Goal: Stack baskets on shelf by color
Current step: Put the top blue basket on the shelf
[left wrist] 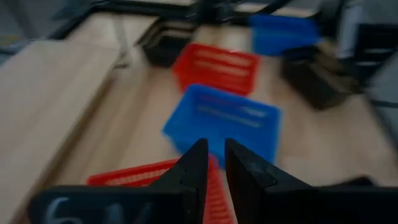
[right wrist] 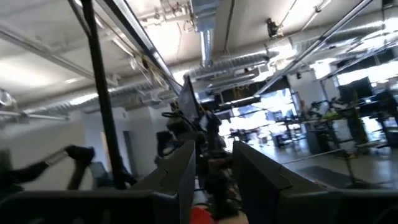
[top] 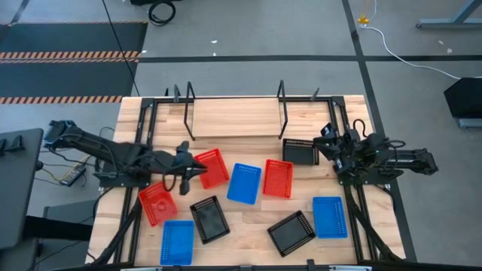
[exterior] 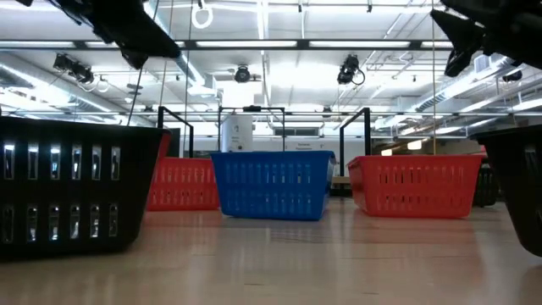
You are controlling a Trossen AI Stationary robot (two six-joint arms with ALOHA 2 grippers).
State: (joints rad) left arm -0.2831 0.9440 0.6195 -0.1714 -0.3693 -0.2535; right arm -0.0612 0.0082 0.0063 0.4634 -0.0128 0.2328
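Note:
The shelf [top: 233, 118], a light board between black wire uprights, stands at the table's far side. Red baskets [top: 217, 165] [top: 278, 178] [top: 158, 203], blue ones [top: 244, 183] [top: 330, 217] [top: 177, 242] and black ones [top: 300, 151] [top: 209, 219] [top: 291, 232] lie scattered on the table on their bottoms. My left gripper [top: 200, 171] [left wrist: 216, 165] hovers over the left edge of a red basket [left wrist: 143, 177], its fingers a narrow gap apart with nothing between them. My right gripper [top: 325, 143] [right wrist: 214, 165] waits at the right beside the far black basket, raised, open and empty.
Black frame rails [top: 143, 143] [top: 354, 203] run along both sides of the slatted tabletop. In the low view a black basket [exterior: 68, 186] stands close at the left and another [exterior: 518, 186] at the right. Bare wood lies between the shelf and the baskets.

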